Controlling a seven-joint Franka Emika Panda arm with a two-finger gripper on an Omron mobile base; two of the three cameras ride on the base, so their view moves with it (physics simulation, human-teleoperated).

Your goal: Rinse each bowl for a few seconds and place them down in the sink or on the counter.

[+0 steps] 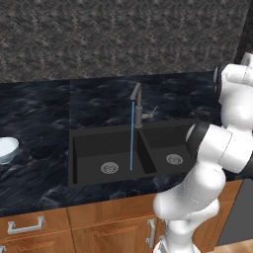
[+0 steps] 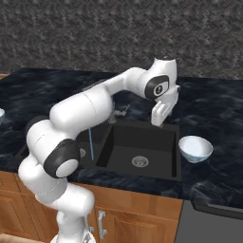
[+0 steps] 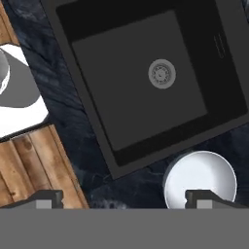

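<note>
One white bowl (image 2: 195, 148) sits upright on the black counter (image 2: 216, 109) just right of the sink (image 2: 142, 137). My gripper (image 2: 160, 115) hangs open above the right basin's far right side, left of and above that bowl, holding nothing. In the hand view the same bowl (image 3: 200, 180) lies by the right fingertip (image 3: 204, 197), beyond the basin's rim (image 3: 121, 160). A second bowl (image 1: 7, 149) rests on the counter (image 1: 39, 113) far left of the sink (image 1: 73, 158). The faucet (image 1: 137, 106) runs a thin blue stream (image 1: 132, 141) into the left basin.
Brown cabinets (image 1: 99, 227) with silver handles (image 1: 24, 227) line the front under the counter. A grey speckled wall (image 1: 123, 34) closes the back. A grey appliance front (image 2: 209, 225) stands at the lower right. My own arm (image 2: 90, 114) arches over the left basin.
</note>
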